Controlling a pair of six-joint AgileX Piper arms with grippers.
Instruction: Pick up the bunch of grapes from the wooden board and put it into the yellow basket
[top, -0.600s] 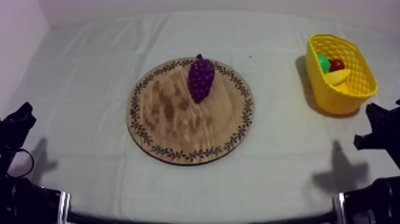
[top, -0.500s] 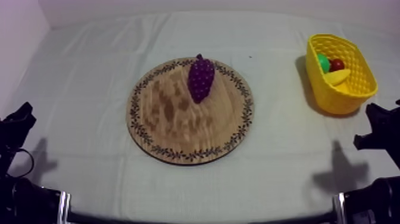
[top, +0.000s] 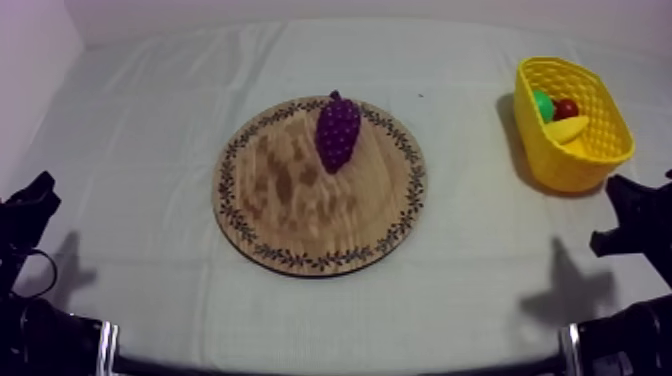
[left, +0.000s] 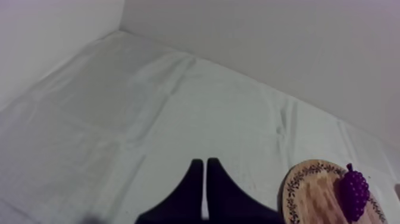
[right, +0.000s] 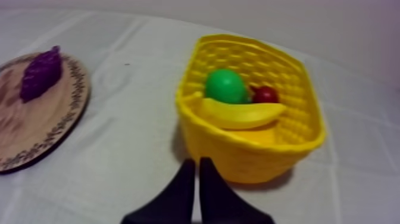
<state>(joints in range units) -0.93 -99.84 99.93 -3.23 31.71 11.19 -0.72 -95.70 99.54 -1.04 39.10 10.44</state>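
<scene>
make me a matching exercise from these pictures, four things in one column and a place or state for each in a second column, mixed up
Column one
1. bunch of grapes
2. banana
3. yellow basket
4. left tool

Column two
A. standing on the cloth at the robot's right
B. shut, over bare cloth
C. lying on the wooden board
D. inside the yellow basket, next to the small red fruit

Pairs: 1-C, 2-D, 3-A, 4-B

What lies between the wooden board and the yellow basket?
Bare cloth from wooden board to yellow basket, by the top and right wrist views.
</scene>
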